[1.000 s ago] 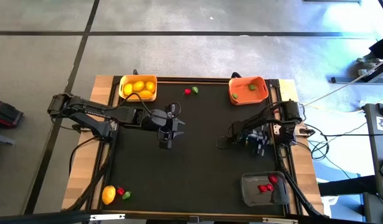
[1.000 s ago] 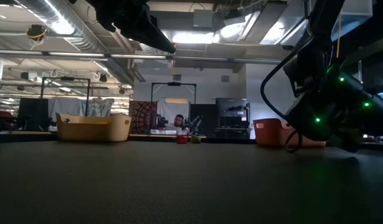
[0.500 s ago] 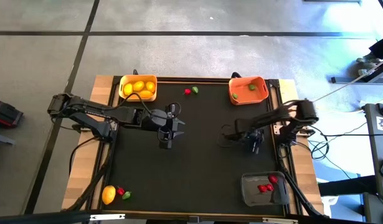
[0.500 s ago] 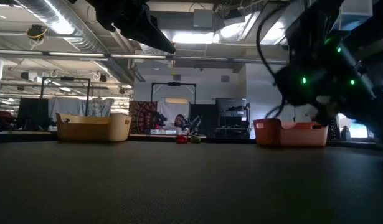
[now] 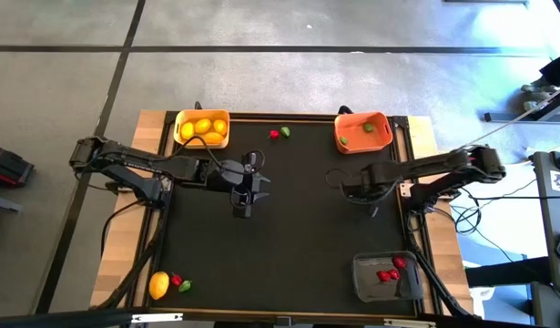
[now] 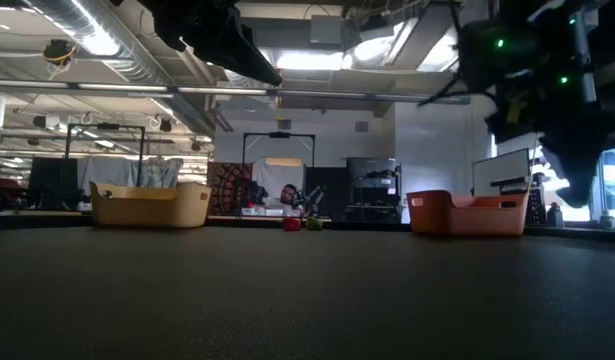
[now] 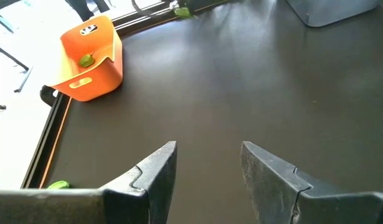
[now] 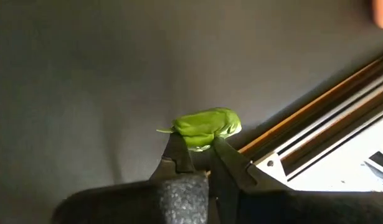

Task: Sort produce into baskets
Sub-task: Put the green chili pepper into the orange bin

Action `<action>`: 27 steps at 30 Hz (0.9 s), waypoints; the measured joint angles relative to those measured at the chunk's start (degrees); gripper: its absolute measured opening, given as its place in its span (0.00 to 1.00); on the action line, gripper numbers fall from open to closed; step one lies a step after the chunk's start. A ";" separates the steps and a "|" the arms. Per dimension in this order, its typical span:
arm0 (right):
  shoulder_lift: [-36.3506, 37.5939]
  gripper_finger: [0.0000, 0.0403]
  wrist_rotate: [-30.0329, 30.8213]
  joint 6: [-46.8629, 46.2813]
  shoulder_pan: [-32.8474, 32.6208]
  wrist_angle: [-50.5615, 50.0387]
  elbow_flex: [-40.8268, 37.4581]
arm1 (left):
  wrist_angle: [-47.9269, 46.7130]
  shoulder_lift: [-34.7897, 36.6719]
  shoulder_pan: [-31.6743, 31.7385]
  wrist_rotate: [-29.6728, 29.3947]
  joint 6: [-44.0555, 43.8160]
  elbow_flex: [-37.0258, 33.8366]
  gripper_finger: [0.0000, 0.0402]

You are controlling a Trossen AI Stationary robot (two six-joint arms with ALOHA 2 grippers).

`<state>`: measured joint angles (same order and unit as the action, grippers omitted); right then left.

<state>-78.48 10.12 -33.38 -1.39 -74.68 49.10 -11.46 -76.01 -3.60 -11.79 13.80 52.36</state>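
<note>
High view: my right pincer (image 5: pixel 374 193) hangs over the right half of the table (image 5: pixel 289 246), with the orange-red basket (image 5: pixel 362 131) near it toward the far edge and the dark grey basket (image 5: pixel 386 276) well apart at the near right corner. The right arm is plainly the nearer one to the orange-red basket. The left pincer (image 5: pixel 244 202) waits mid-table, half open on nothing.

Low view: the right arm rides high, clear of the table; the orange-red basket sits beyond, below it.

Left wrist view: its fingers (image 7: pixel 155 174) stand apart, empty.

Right wrist view: the pincer is clamped on a green piece (image 8: pixel 205 127), held at the fingertips. I judge the carry runs toward the far edge, to the orange-red basket, which already holds green.
</note>
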 joint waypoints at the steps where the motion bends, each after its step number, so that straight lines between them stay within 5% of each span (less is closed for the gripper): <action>1: 1.14 0.01 0.66 -0.68 0.06 0.08 0.00 | 0.00 0.01 0.00 0.00 0.00 0.00 0.43; 9: 8.85 0.01 6.67 -1.13 5.10 1.70 0.00 | 0.02 0.00 0.00 0.00 0.07 0.00 0.43; 27: 11.37 0.01 7.29 14.21 31.92 20.44 0.00 | 0.04 0.00 0.00 0.00 -0.32 0.00 0.43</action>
<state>-67.11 17.41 -19.18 30.53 -54.24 49.10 -11.42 -76.01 -3.60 -11.79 13.48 52.36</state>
